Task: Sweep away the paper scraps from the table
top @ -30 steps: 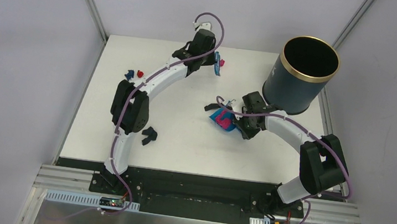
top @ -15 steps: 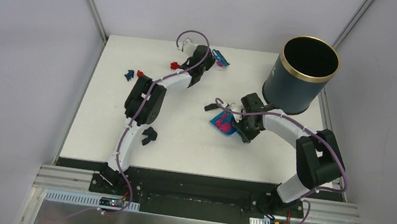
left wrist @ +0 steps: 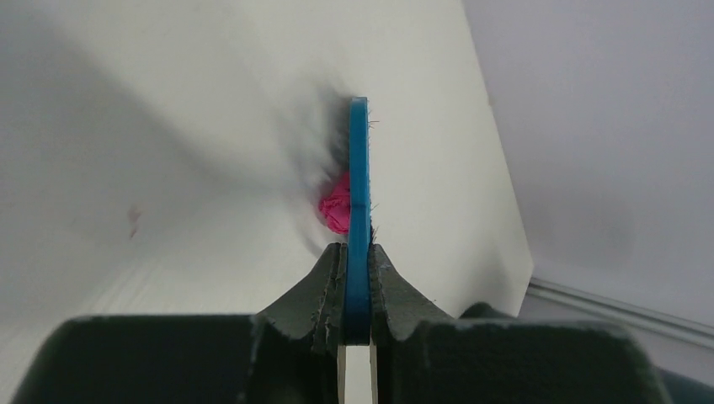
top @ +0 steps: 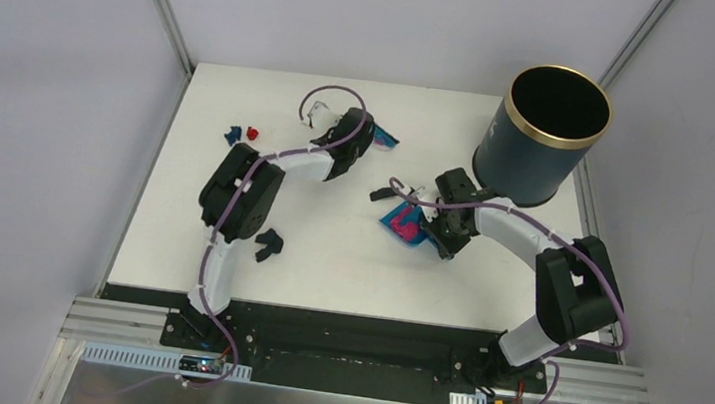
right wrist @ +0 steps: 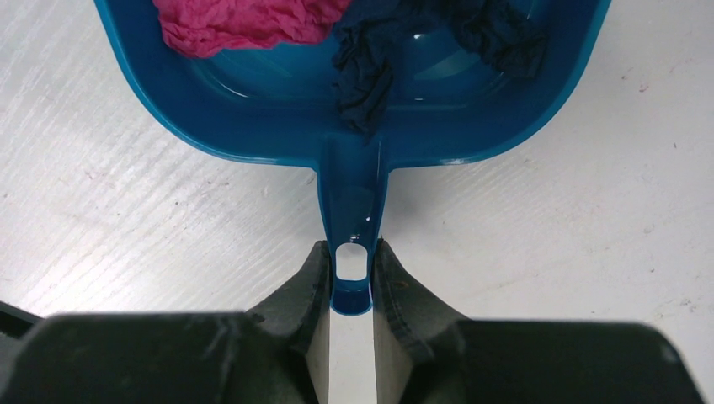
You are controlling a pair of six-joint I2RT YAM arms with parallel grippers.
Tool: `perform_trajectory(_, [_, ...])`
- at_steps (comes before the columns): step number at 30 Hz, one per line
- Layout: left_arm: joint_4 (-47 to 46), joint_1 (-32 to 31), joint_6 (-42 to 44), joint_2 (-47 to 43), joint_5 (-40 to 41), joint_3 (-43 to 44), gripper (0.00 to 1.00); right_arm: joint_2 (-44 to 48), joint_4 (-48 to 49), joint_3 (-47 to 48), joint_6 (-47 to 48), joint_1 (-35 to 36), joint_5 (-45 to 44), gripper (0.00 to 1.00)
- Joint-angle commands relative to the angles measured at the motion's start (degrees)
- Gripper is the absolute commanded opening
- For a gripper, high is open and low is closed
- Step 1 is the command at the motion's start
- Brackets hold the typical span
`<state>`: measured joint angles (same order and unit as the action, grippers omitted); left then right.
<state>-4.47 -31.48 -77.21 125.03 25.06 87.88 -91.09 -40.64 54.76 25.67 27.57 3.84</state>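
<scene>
Now | left gripper (left wrist: 357,278) clamped on brush (left wrist: 359,168), pink scrap (left wrist: 337,206) at its 9 o'clock | right gripper (right wrist: 352,269) pinching dustpan (right wrist: 210,126) handle, paper scraps (right wrist: 244,21) inside | loose scraps (top: 242,134) at 10 o'clock on table (top: 328,249)

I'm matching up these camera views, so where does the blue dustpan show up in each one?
Top external: dustpan right of centre, handle in the right gripper.
Left wrist: not in it; the brush shows instead.
Right wrist: dustpan fills the top, handle pointing down into the right gripper.
Shared landmark: the white table.

No text, label or number can be read — anywhere.
</scene>
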Motion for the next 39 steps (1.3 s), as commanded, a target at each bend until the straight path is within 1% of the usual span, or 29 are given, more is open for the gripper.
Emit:
perform_trajectory(1, [-2.6, -3.6, -4.8, -12.5, 3.5, -15.9, 0.00, 4.5, -2.0, 2.3, 0.8, -0.3, -0.7, 0.00])
perform_trajectory(3, [-5.3, -5.8, -4.0, -16.7, 4.3, -23.1, 0.00, 5.5, -4.1, 2.7, 1.3, -0.3, -0.1, 0.00])
perform_trajectory(6, [-6.5, -10.1, -2.5, -24.1, 8.0, -32.3, 0.00, 8.0, -8.7, 2.6, 2.5, 0.0, 1.9, 0.00])
perform_trajectory(9, [-5.9, -14.8, 3.4, -33.2, 12.5, -38.4, 0.00, 11.7, -12.7, 1.6, 3.9, 0.6, 1.4, 0.00])
perform_trajectory(12, [-4.6, -16.6, 9.8, -40.6, 13.0, -41.5, 0.00, 16.1, -15.6, 0.1, 5.4, 0.8, -0.4, 0.00])
perform_trajectory(14, [-5.1, -16.6, 17.0, -44.0, 13.2, -41.1, 0.00, 18.3, -16.7, -0.8, 6.3, 0.9, -1.6, 0.00])
perform_trajectory(15, [-6.3, -16.7, 22.7, -45.4, 13.5, -40.3, 0.00, 19.0, -17.2, -1.1, 6.7, 0.9, -2.3, 0.00])
perform_trajectory(18, [-10.5, -16.7, 39.9, -49.4, 11.3, -37.2, 0.00, 19.7, -18.7, -1.6, 8.0, 0.9, -5.0, 0.00])
perform_trajectory(19, [-9.9, -16.6, 44.5, -50.8, 10.0, -35.5, 0.00, 19.5, -19.5, -1.7, 8.5, 0.9, -5.7, 0.00])
perform_trajectory(20, [-7.1, -16.6, 48.7, -52.0, 8.7, -33.1, 0.00, 19.5, -20.9, -1.6, 9.4, 0.9, -5.7, 0.00])
perform_trajectory(22, [3.8, -16.5, 55.6, -53.0, 6.5, -25.7, 0.00, 19.8, -22.3, -1.9, 10.8, 0.9, -5.7, 0.00])
perform_trajectory(23, [10.9, -16.4, 59.4, -52.4, 5.5, -21.5, 0.00, 20.0, -22.5, -2.1, 11.6, 0.9, -6.3, 0.00])
perform_trajectory(25, [23.2, -16.4, 65.5, -50.0, 4.9, -12.9, 0.00, 20.0, -22.6, -2.5, 13.5, 0.8, -7.9, 0.00])
perform_trajectory(27, [33.1, -16.3, 71.2, -46.7, 3.5, -6.1, 0.00, 19.2, -22.2, -2.6, 15.0, 0.8, -9.9, 0.00])
perform_trajectory(30, [49.3, -15.3, 73.0, -37.9, 1.2, 5.6, 0.00, 14.9, -22.5, -1.2, 16.3, 0.6, -12.1, 0.00])
perform_trajectory(32, [54.8, -14.5, 72.2, -32.7, 0.1, 10.6, 0.00, 11.2, -22.6, 0.3, 16.7, 0.6, -13.6, 0.00])
perform_trajectory(37, [55.3, -11.9, 66.8, -25.5, -10.9, 13.5, 0.00, 4.0, -16.1, 2.5, 16.9, 0.3, -16.2, 0.00])
perform_trajectory(39, [55.1, -11.1, 66.4, -23.0, -14.1, 14.4, 0.00, 0.3, -15.1, 4.5, 15.4, 0.2, -17.0, 0.00])
